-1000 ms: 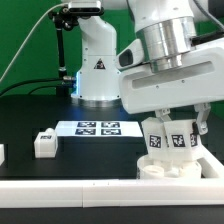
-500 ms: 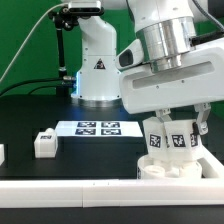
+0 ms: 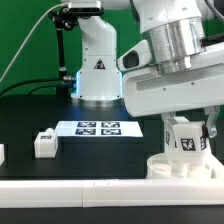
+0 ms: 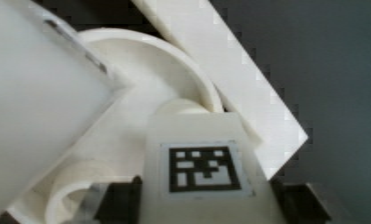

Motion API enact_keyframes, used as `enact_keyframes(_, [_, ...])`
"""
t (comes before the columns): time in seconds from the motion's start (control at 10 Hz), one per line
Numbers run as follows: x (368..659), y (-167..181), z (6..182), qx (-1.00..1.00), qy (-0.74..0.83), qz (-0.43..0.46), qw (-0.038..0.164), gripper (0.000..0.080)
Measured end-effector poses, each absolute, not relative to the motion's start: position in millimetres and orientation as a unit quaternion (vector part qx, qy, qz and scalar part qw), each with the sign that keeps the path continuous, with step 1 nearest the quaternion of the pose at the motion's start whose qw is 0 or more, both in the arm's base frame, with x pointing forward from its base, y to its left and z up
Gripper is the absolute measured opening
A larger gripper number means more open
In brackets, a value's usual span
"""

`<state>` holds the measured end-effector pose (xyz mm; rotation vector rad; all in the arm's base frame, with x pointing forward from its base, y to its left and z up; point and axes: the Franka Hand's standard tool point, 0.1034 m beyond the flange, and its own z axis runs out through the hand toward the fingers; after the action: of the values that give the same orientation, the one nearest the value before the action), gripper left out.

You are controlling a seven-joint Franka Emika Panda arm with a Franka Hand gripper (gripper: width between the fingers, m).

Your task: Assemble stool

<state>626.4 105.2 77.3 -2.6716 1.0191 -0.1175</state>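
The round white seat (image 3: 178, 166) lies at the exterior view's front right, against the long white border bar (image 3: 90, 190). My gripper (image 3: 190, 134) stands right over the seat, shut on a white tagged leg (image 3: 189, 142) that is upright with its lower end at the seat. In the wrist view the leg (image 4: 203, 160) sits between my dark fingers (image 4: 136, 197), with the seat's curved rim (image 4: 137, 45) beyond it. A second leg (image 3: 44, 143) lies loose on the table at the left.
The marker board (image 3: 98, 128) lies flat mid-table in front of the arm's base. Another white part (image 3: 2, 153) shows at the left edge. The border bar also shows in the wrist view (image 4: 226, 60), running slantwise beside the seat.
My gripper and the leg have shifted toward the exterior view's right, and the seat has shifted right with them. Two tagged sides of the leg showed under the hand before; mainly one shows now.
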Motion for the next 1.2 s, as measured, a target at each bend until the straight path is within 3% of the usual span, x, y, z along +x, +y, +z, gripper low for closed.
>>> enact_keyframes(0.5, [626.0, 104.1, 77.4, -0.914, 0.378, -0.038, 0.140, 0.0338])
enact_keyframes(1.2, [629.1, 114.0, 76.3, -0.743, 0.653, 0.022, 0.146, 0.0338])
